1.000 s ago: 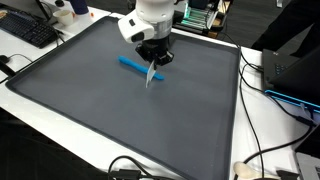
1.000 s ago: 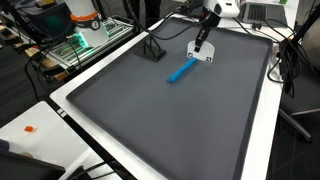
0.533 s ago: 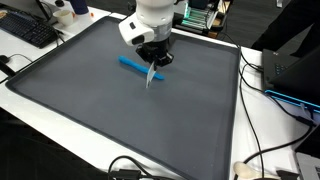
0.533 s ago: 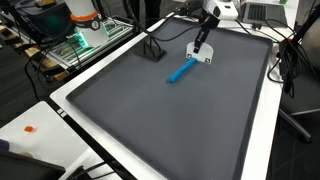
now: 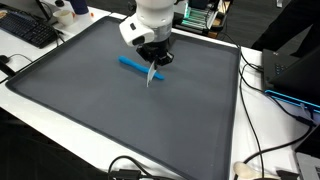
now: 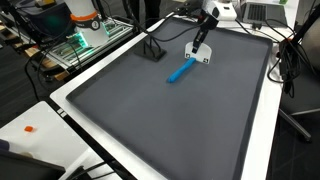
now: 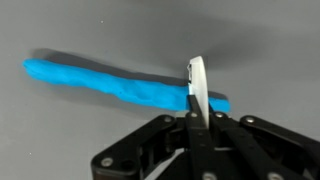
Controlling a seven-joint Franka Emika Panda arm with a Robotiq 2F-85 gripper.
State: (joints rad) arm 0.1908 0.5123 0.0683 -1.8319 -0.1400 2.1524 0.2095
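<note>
there, a thin white flat blade (image 7: 197,90) stood on edge between the fingers of my claw (image 7: 197,120), and the claw was pressed together on it, clamped tight with the blade sticking straight out past the fingertips. in the wrist view the blade crossed in front of a long blue roll of soft clay-like stuff (image 7: 120,84), close to one end of it; most of the roll ran off to one side and only a short stub showed on the other. whether the blade's edge touched the roll or just hung over it, i could not tell.

in an exterior view the blue roll (image 5: 132,65) lay flat on a large dark grey mat (image 5: 100,115), in the half of the mat nearer my arm's base, with my claw directly over its end and the blade's tip pointing down at the mat. the mat covered most of a white table (image 5: 60,128). a black keyboard (image 5: 28,30) sat off the mat at one corner. in an exterior view a small black stand (image 6: 152,50) rested on the mat near the roll, apart from it.
</note>
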